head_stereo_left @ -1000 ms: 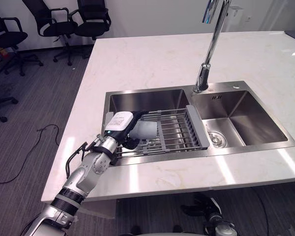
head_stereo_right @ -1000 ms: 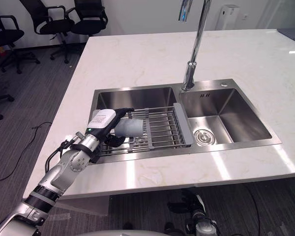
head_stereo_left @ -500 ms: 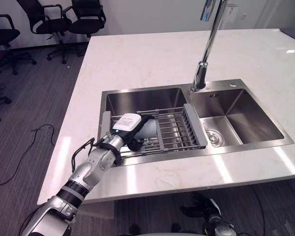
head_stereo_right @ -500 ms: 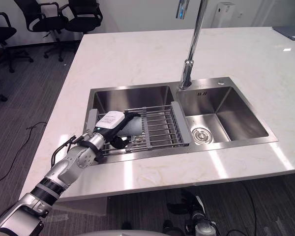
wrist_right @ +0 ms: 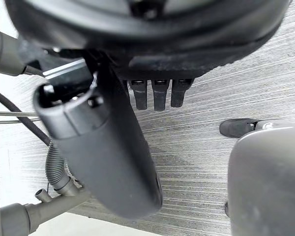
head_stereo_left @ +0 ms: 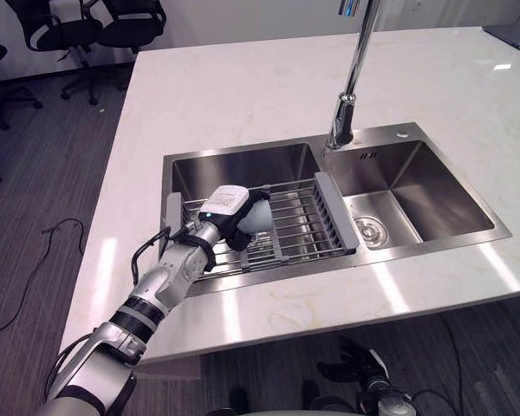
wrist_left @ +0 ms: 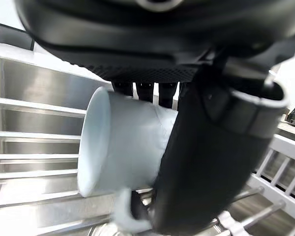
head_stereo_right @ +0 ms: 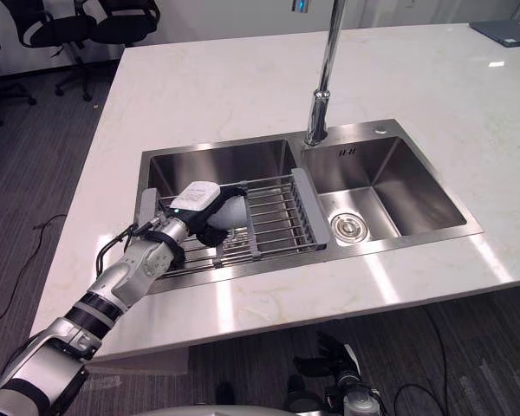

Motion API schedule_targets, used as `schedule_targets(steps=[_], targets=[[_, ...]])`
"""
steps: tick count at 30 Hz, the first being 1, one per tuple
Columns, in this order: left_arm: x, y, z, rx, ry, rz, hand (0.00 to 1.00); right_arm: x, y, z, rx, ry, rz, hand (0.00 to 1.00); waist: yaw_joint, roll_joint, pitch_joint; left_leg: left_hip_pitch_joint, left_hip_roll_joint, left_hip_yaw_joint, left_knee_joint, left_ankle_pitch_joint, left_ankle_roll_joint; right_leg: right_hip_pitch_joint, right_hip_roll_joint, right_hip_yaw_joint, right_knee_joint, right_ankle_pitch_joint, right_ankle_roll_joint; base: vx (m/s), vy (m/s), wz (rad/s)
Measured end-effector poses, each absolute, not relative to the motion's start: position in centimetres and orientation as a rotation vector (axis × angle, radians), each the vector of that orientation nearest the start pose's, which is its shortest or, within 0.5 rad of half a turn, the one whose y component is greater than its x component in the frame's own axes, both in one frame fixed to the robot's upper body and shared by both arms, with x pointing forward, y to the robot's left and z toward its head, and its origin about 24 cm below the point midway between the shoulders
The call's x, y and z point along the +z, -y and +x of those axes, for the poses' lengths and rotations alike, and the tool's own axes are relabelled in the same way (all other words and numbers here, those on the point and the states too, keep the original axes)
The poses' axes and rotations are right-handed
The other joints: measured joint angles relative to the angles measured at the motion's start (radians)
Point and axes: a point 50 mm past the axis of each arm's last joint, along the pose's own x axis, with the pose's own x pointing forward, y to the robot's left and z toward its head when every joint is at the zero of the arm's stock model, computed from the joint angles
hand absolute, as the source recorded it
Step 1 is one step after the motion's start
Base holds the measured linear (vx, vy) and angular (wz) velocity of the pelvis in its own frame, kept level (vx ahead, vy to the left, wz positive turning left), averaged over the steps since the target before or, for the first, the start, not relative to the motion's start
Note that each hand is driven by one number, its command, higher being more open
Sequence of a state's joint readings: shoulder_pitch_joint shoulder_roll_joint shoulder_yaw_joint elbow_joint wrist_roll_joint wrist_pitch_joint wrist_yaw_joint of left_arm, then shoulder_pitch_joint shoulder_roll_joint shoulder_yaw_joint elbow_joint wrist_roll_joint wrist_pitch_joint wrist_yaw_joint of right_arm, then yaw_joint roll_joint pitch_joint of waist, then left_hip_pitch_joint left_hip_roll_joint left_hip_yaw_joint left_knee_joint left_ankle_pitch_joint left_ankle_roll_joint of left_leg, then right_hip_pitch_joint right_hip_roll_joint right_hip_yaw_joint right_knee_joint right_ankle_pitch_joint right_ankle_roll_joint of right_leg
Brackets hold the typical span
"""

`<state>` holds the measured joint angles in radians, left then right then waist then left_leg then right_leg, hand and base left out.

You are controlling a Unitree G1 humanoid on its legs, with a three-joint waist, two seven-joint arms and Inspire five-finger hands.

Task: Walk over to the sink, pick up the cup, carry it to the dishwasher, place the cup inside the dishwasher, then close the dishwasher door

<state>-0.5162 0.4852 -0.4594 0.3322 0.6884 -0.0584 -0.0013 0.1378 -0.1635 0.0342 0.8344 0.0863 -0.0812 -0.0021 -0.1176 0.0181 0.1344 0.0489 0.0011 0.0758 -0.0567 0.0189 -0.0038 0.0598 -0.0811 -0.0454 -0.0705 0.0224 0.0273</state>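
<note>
Left wrist view: the left robot hand (wrist_left: 211, 147) has its thumb and fingers open around a pale cup (wrist_left: 123, 142). The cup lies on its side over the wire rack (head_stereo_left: 305, 227) in the left basin of the sink (head_stereo_left: 243, 165), set into the pale surface (head_stereo_left: 243, 87). The right robot hand (wrist_right: 113, 147) hangs relaxed and empty above the floor (wrist_right: 211, 162).

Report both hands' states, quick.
Left hand: open around the white cup, over the wire rack.
Right hand: open, holding nothing.
</note>
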Motion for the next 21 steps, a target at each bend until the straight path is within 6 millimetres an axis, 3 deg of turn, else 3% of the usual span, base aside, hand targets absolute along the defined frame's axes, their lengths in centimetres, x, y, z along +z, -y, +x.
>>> schedule_targets(steps=[16,21], targets=[[9.7,-14.1,33.7,-0.345,0.227,1.214,0.3,-13.3,20.8,12.8,-0.105,-0.852,-0.074,0.9,-0.004,0.011,0.007,0.006,-0.001,0.0,-0.003,0.0,0.0,0.006,-0.001,0.0,0.0,0.0,0.002,0.0,-0.004,0.0],[11.9,-12.4,31.9,-0.31,0.374,1.05,0.3,-13.2,20.8,12.7,-0.111,-0.849,-0.069,0.9,0.013,0.011,0.008,0.012,-0.001,0.0,-0.003,-0.001,0.0,0.01,-0.003,0.006,0.003,-0.003,0.005,0.0,0.0,0.0]])
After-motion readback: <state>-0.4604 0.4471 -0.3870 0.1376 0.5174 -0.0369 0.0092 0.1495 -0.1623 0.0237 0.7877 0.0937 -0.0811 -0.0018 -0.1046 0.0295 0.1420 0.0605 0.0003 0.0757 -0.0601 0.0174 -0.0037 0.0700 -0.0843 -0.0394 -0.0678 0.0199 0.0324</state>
